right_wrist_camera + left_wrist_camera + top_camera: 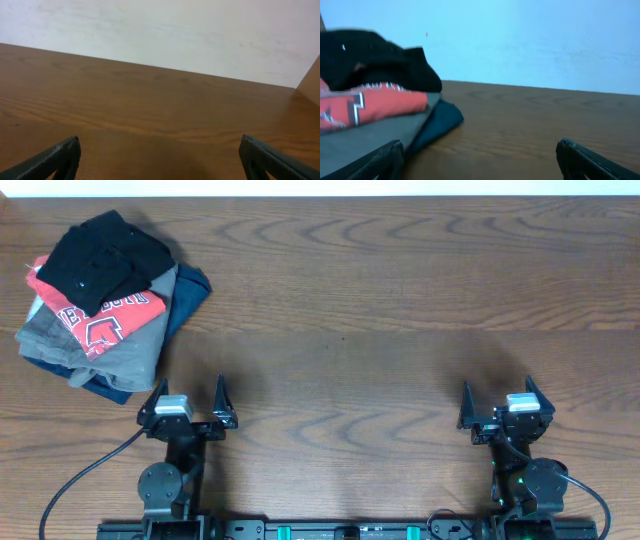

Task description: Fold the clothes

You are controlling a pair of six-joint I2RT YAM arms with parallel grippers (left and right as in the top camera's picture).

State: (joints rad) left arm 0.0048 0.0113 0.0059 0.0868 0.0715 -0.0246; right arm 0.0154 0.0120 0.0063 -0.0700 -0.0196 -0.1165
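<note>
Brown wood covers the whole table (400, 300) in the view from above. At about 10 o'clock sits a pile of clothes. The black T-shirt (105, 255) lies bunched up on top of it. Under it is a red T-shirt (110, 320) with white letters, then a grey garment (140, 355), and a navy garment (190, 295) at the bottom. The left gripper (190, 400) is at about 7 o'clock, near the pile but not touching it. Its two fingers are spread wide and hold nothing. The right gripper (500, 405) is at about 5 o'clock, well apart from the pile. It is spread wide too, with nothing in it.

From the left wrist, the pile fills the side from 8 to 10 o'clock, with the black T-shirt on top. A tiny white spot on it may be its tag, but the view is too blurry to be sure. The dark fingertips (380, 162) poke in at 7 and 5 o'clock, with bare wood between them. A pale blue wall (530, 40) stands behind the table.

From the right wrist, only bare wood and a whitish wall show. The two fingertips (50, 160) sit far apart at 7 and 5 o'clock, gripping nothing.
</note>
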